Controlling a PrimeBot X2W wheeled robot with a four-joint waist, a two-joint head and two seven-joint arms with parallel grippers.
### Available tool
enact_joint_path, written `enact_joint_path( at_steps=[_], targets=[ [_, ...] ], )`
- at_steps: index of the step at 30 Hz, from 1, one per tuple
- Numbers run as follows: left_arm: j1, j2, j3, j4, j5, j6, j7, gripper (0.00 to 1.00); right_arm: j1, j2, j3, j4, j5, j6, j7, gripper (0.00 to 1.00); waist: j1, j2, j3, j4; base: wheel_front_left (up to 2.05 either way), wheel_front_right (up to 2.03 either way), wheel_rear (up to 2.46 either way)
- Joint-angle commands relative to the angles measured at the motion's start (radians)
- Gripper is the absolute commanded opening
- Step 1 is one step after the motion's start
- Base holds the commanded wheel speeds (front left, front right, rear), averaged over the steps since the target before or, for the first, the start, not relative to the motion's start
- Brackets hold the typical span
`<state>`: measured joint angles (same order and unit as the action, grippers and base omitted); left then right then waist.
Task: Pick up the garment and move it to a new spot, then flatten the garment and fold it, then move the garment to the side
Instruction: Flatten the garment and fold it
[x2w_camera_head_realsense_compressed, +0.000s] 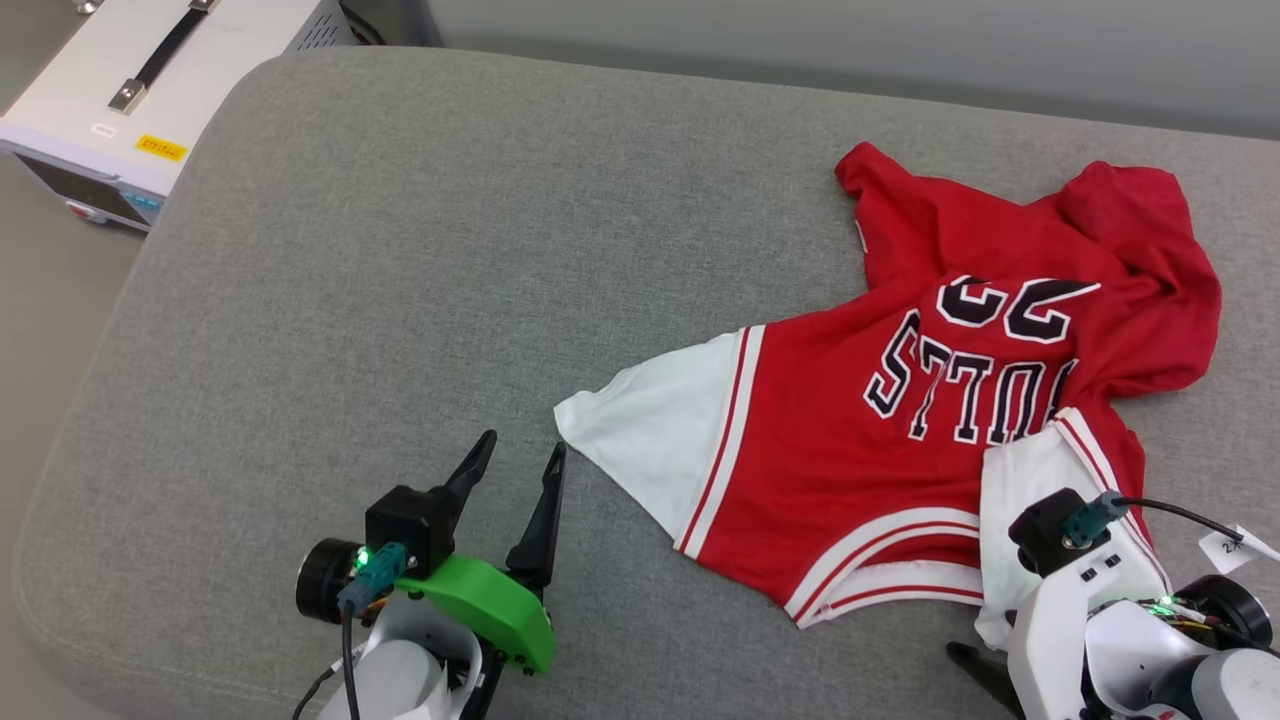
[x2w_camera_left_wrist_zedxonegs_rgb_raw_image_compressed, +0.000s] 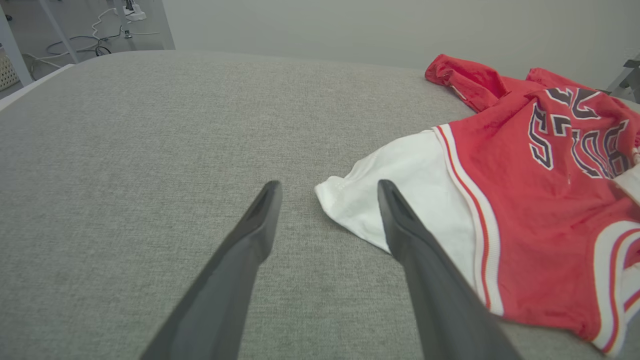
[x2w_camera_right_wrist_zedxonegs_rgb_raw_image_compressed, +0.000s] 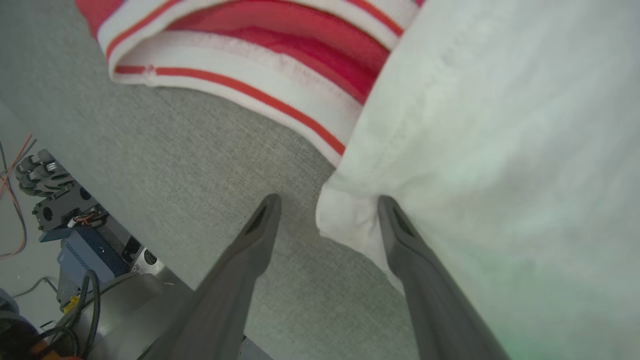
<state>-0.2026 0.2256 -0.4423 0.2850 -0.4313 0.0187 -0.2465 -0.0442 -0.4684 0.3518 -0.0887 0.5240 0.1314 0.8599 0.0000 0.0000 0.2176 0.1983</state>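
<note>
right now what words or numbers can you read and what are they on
"ULLS", upside down, first letter partly covered: garment
"23", likely, creased: garment
yellow label on white box: too small to read
white tag at right edge: unreadable

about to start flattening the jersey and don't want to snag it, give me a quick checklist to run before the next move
1. left gripper open, holding nothing: ok
2. right gripper open: ok, jaws apart, a white sleeve corner lies between them, not clamped
3. garment lying flat: not ok, far end bunched and folded over
4. spread white sleeve within reach: ok, its tip lies just beside the left gripper
5. spreading room on the cushion: ok, bare grey fabric on the robot's left
6. layers under the other white sleeve untangled: cannot tell
</note>
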Motion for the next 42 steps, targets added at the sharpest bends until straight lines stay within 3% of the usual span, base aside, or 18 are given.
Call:
enact_joint_path(
  at_steps=[1,4,5,6,14,22,32,42],
  targets=[
    [-0.021,-0.002,0.003,0.004,-0.004,-0.005,-0.008,1.0,-0.004,0.003,0.013,0.029,0.008,-0.001,0.011,1.0,0.0,0.0,0.019,0.017,0.0,0.0,0.0],
    [-0.027,-0.004,0.003,0.009,-0.002,-0.007,-0.01,1.0,0.002,0.0,0.032,0.057,0.016,-0.001,0.033,1.0,0.0,0.0,0.027,0.023,0.0,0.0,0.0],
    [-0.028,-0.005,0.003,0.011,-0.001,-0.008,-0.01,1.0,0.005,-0.003,0.038,0.065,0.016,-0.001,0.039,0.46,0.0,0.0,0.027,0.025,0.0,0.0,0.0],
    [-0.029,-0.006,0.003,0.013,0.0,-0.009,-0.011,1.0,0.008,-0.006,0.043,0.072,0.017,-0.001,0.045,0.0,0.0,0.0,0.027,0.026,0.0,0.0,0.0],
    [-0.02,-0.003,0.005,0.037,0.002,-0.01,-0.013,1.0,0.013,-0.007,0.019,0.086,0.026,-0.001,0.018,0.0,0.0,0.0,-0.021,0.009,0.0,0.0,0.0],
    [0.005,0.007,0.004,0.045,-0.001,-0.006,-0.014,1.0,0.03,-0.006,-0.07,0.013,0.057,-0.001,-0.016,0.0,0.0,0.0,-0.099,-0.036,0.0,0.0,0.0],
    [0.03,0.025,0.006,0.014,-0.007,0.011,-0.005,1.0,0.001,0.007,-0.304,-0.113,0.076,-0.001,0.011,0.0,0.0,0.0,-0.126,-0.094,0.0,0.0,0.0],
    [0.008,0.051,0.013,-0.028,-0.006,0.018,0.004,1.0,-0.096,0.021,-0.564,0.002,-0.01,-0.001,-0.005,0.0,0.0,0.0,-0.052,-0.135,0.0,0.0,0.0]
  ],
)
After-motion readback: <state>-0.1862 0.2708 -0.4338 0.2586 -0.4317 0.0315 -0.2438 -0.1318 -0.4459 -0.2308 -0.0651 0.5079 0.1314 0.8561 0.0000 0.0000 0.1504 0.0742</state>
